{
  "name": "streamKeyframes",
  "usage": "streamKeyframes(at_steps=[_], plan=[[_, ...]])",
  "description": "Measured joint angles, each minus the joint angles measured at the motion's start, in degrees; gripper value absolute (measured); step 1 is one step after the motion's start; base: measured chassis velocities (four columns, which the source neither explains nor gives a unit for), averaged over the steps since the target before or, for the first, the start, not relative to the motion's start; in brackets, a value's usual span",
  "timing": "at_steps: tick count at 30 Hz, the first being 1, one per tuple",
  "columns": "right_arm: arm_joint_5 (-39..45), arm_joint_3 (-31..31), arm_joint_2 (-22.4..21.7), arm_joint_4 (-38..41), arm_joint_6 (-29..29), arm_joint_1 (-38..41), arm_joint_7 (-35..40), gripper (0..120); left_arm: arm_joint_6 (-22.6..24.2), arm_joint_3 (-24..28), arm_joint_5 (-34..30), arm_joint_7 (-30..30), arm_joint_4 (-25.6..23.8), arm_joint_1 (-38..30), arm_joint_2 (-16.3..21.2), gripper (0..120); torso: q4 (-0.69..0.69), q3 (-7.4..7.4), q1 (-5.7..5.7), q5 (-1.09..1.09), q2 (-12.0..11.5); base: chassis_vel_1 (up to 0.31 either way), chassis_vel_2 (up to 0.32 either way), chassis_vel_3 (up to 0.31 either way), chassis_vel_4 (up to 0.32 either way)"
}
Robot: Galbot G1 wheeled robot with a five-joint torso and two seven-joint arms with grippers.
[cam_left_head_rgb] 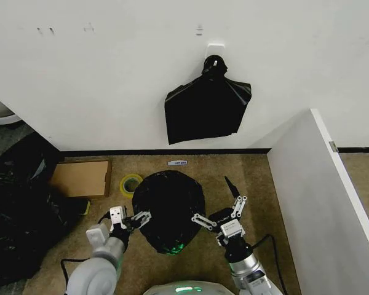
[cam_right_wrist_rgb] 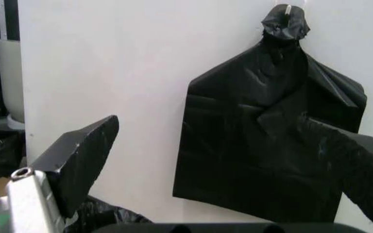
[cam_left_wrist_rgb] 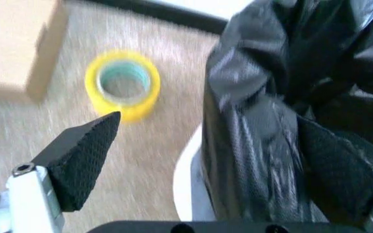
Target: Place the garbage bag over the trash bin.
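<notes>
From the head view, the thin glossy black garbage bag [cam_left_head_rgb: 170, 210] is draped over the round white plastic trash bin, hiding nearly all of it. The left gripper [cam_left_head_rgb: 130, 221] stands at the bag's left edge, its jaws spread with the plastic between them. The right gripper [cam_left_head_rgb: 220, 215] stands just off the bag's right edge, jaws wide and empty. A yellow tape roll [cam_left_head_rgb: 131, 183] and a flat brown cardboard box [cam_left_head_rgb: 81, 177] lie on the carpet beyond the left jaws. A squarish black bag with a knotted top [cam_left_head_rgb: 206, 107] hangs on the white wall [cam_left_head_rgb: 111, 74] well beyond both grippers.

In the left wrist view, the jaws are wide: one black finger [cam_left_wrist_rgb: 83, 162] stands clear on the tape-roll side, the other lies against the wrinkled bag. Between them hangs the bag's skirt, with a sliver of the white bin rim [cam_left_wrist_rgb: 185, 187] showing just below it.

In the right wrist view, the jaws gape with nothing held; the hanging knotted bag sits far off between them, and a fold of black plastic shows beside the nearer finger.

As I judge it, the step in hand is seating the bag on the rim. The next move calls for keeping both grippers open and drawing them back away from the bag.
</notes>
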Motion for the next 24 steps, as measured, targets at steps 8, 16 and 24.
streamKeyframes(at_steps=[8, 16, 24], plan=[[1.40, 0.92, 0.28, -1.07, 0.58, 0.56, 0.00, 100, -34.07, -0.99, 18.22, 15.50, 6.72, 1.05, -2.62, 100, 0.00, 0.00, 0.00, 0.00, 0.00, 0.000, 0.000, 0.000, 0.000], [7.16, 5.24, 2.04, -1.28, 0.62, 0.74, -2.64, 100, -42.56, -3.18, 22.79, 13.45, 1.01, 1.28, -8.68, 100, 0.00, 0.01, 0.00, 0.01, 0.00, 0.000, 0.000, 0.000, 0.000], [14.23, 20.64, 10.74, 2.75, 0.28, 0.24, -14.47, 100, -38.96, -12.97, 11.90, 14.80, -9.67, 3.53, -10.94, 100, 0.01, 0.01, 0.00, 0.01, 0.00, 0.000, 0.000, 0.000, 0.000]])
